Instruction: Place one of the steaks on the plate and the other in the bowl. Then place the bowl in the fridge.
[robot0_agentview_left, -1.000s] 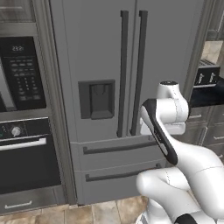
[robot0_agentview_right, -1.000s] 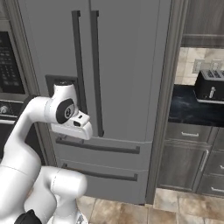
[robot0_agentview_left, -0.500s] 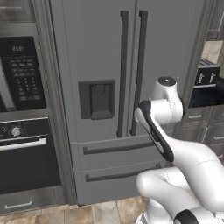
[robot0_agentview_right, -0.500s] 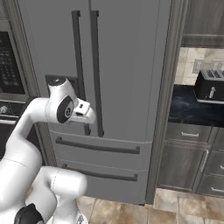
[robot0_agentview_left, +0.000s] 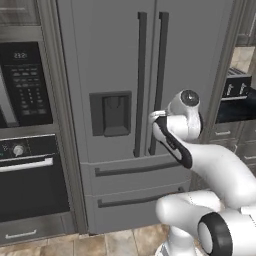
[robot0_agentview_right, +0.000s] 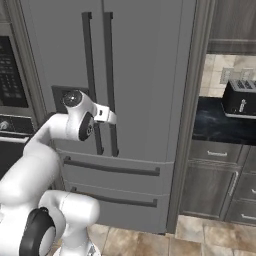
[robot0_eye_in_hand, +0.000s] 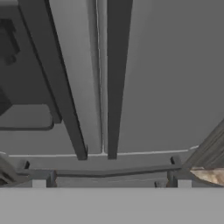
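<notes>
gripper (robot0_agentview_right: 114, 118): I read it as spread wide, nothing held
fridge (robot0_agentview_left: 115, 60): straight ahead of gripper, doors closed
handles (robot0_eye_in_hand: 114, 78): just in front of gripper, no contact I can confirm

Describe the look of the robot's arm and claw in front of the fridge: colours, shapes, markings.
The arm is built of glossy white rounded segments joined by dark grey to black joints, with a black band along its forearm and a round grey cap on the wrist joint. It rises from a bulky white base. The claw is a small white block; no cables or lettering are visible.
</notes>
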